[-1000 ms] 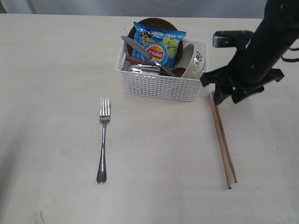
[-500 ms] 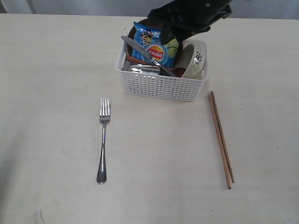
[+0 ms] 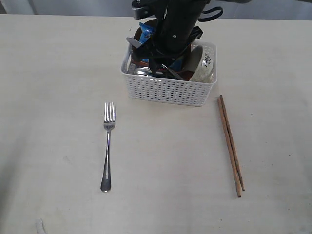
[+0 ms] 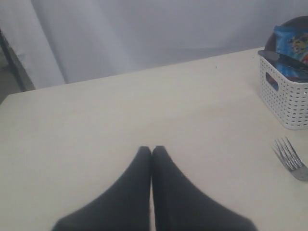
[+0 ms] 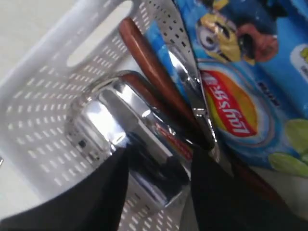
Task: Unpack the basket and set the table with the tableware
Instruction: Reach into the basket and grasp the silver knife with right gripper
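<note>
Right gripper (image 5: 160,159) inside the basket (image 3: 168,90), upper centre of the exterior view, its jaws over the cup (image 5: 130,125).
The jaws stand apart with the cup below them; whether they press it cannot be told. The cup is shiny steel and lies on its side against the white perforated wall, beside the knife (image 5: 190,91), spoon (image 5: 149,62) and blue chip bag (image 5: 240,96). The fork (image 3: 107,146) lies lower left on the counter (image 3: 58,73), the chopsticks (image 3: 230,146) lower right. The left gripper (image 4: 151,149) is clenched on nothing above the counter.
</note>
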`<state>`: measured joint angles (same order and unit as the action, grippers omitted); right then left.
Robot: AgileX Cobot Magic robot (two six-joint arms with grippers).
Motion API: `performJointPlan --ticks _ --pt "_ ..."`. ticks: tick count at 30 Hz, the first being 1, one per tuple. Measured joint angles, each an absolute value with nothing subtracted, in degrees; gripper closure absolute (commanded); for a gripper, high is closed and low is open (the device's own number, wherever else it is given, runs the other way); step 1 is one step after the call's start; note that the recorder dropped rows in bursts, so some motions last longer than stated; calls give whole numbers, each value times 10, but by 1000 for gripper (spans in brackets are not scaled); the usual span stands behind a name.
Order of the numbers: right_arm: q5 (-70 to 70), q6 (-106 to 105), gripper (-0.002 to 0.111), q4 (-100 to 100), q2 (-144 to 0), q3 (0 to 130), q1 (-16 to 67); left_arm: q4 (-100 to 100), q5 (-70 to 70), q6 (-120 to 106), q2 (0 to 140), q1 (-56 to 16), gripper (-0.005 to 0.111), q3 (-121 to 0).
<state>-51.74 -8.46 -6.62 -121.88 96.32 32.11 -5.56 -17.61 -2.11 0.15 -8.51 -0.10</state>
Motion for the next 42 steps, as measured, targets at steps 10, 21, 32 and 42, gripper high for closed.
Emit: performJointPlan --ticks 10,21,32,42 --pt "-479 -46 68 3 -1236 974 323 -56 -176 -21 2 -85 107 -1" --pt "-467 -92 75 -27 -1254 979 318 -56 -176 -21 2 -85 107 -1" --pt "-471 -122 109 -32 -1262 979 318 -56 -176 -21 2 -85 107 -1" --pt "-489 -122 109 -32 -1229 975 319 -56 -176 -21 2 -85 107 -1"
